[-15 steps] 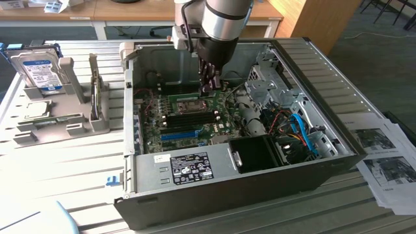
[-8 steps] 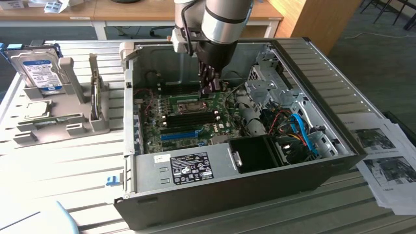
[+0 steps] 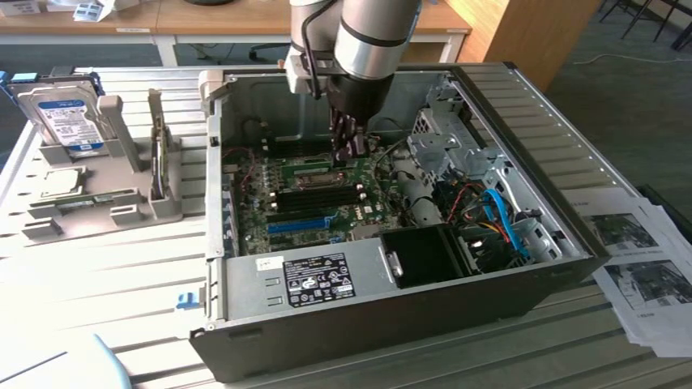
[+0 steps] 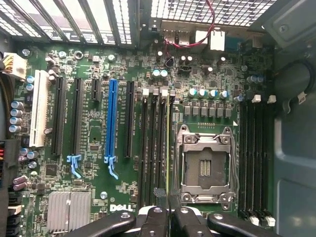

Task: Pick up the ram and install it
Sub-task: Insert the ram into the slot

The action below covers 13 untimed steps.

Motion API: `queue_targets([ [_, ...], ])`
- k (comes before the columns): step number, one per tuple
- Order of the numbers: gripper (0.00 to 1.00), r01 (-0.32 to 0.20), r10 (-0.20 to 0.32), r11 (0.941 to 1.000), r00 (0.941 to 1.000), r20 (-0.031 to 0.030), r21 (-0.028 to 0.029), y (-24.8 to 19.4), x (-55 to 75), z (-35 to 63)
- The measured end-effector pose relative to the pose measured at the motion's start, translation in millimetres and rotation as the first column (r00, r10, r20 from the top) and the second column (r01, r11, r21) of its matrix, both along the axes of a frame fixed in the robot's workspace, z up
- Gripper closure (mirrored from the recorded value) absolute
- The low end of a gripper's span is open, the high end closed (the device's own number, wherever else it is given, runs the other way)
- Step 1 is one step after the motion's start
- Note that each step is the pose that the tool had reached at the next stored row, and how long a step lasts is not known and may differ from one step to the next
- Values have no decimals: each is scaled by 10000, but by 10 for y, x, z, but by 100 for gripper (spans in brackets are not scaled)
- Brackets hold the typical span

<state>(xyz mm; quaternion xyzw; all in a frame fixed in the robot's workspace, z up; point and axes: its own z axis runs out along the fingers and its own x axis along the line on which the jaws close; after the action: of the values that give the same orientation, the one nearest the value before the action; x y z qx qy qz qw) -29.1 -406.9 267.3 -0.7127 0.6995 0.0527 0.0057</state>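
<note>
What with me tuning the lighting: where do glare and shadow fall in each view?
Exterior view: daylight glares off the arm's metal sleeve and the table; the case's inside lies in shade. Wrist view: the vent grille is washed out white, the board evenly lit, the gripper dark.

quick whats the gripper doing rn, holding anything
gripper: closed, holding the ram edge-on
</note>
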Motion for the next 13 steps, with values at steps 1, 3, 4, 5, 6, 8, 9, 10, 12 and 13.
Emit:
queue_targets([
  [1,89,0,0,10000,10000,0,1,0,0,-7],
  [3,89,0,0,10000,10000,0,-1,0,0,-8],
  [4,89,0,0,10000,10000,-1,-1,0,0,-8],
  [5,89,0,0,10000,10000,-1,-1,0,0,-8],
  [6,89,0,0,10000,10000,0,2,-3,0,-9],
  [8,89,-2,2,10000,10000,1,2,-19,1,-9],
  [9,89,0,0,10000,10000,0,0,-31,0,-8],
  [10,89,0,0,10000,10000,0,1,-43,0,-9],
  [12,89,0,0,10000,10000,0,0,-70,0,-8],
  [13,89,0,0,10000,10000,0,0,-83,0,-8],
])
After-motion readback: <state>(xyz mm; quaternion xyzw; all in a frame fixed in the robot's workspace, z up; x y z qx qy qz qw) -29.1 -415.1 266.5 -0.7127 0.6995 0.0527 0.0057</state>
